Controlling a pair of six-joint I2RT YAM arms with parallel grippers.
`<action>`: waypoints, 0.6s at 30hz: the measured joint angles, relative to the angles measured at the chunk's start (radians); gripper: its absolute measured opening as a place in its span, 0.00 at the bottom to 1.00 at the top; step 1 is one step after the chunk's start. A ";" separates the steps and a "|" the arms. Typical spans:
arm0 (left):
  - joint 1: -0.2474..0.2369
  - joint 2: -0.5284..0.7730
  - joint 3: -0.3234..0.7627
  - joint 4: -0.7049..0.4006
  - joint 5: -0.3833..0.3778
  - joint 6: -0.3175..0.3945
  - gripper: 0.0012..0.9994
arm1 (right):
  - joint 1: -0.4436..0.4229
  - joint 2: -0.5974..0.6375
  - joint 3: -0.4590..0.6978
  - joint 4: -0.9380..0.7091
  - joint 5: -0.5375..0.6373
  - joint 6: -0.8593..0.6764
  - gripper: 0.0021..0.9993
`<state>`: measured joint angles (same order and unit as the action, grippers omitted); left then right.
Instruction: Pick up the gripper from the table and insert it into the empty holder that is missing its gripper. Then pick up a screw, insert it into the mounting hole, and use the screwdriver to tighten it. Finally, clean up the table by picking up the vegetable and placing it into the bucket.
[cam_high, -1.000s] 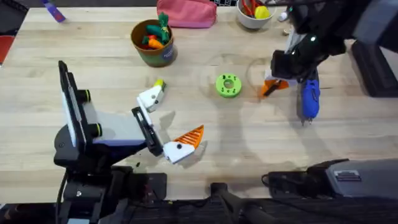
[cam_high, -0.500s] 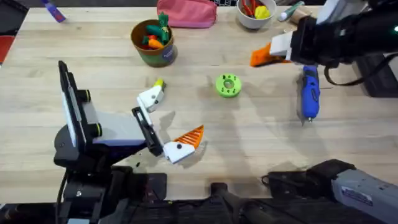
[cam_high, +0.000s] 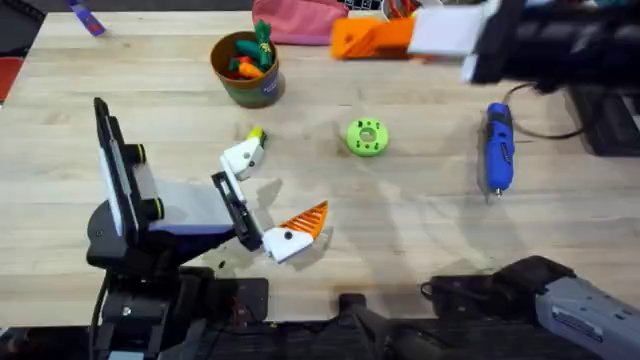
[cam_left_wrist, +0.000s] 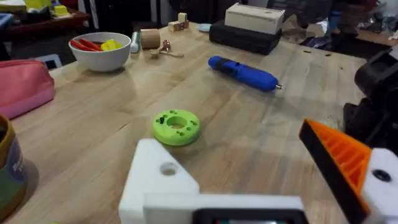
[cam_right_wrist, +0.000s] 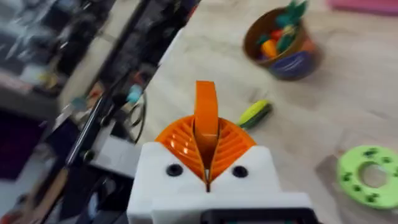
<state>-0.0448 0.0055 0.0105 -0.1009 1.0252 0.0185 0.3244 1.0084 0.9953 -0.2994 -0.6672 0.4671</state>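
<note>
My right gripper (cam_right_wrist: 206, 146) is shut on the gripper, a small orange ribbed wedge (cam_right_wrist: 206, 99) that stands up between its orange pads. In the overhead view this right gripper (cam_high: 350, 40) hangs high over the table's far side. My left gripper (cam_high: 268, 195) rests open at the left. One of its fingers is the bare white empty holder (cam_high: 243, 156) (cam_left_wrist: 163, 180); the other carries an orange pad (cam_high: 306, 219) (cam_left_wrist: 339, 158). The yellow-green vegetable (cam_high: 257, 134) (cam_right_wrist: 255, 113) lies against the holder's tip. The blue screwdriver (cam_high: 497, 147) (cam_left_wrist: 244, 73) lies at the right. The green bucket (cam_high: 245, 68) (cam_right_wrist: 283, 43) holds toy carrots.
A green round disc (cam_high: 367, 137) (cam_left_wrist: 176, 126) sits mid-table. A pink pouch (cam_high: 300, 20) and a white bowl (cam_left_wrist: 99, 50) of toys stand along the far edge. A black box (cam_left_wrist: 245, 37) lies beyond the screwdriver.
My right gripper has risen from the table beside the screwdriver with the orange wedge in it and swung up and to the left. The left arm has not moved.
</note>
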 joint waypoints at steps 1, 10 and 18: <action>0.000 0.000 0.000 0.000 0.000 0.000 0.99 | 0.000 0.005 -0.039 0.050 -0.050 0.006 0.01; 0.000 0.000 0.000 0.000 0.000 0.000 0.99 | 0.000 0.164 -0.209 0.152 -0.400 0.015 0.01; 0.000 0.000 0.000 0.000 0.000 0.000 0.99 | 0.000 0.387 -0.209 0.327 -0.651 0.001 0.01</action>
<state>-0.0448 0.0051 0.0105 -0.1009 1.0256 0.0185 0.3244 1.3957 0.7860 0.0276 -1.3178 0.4681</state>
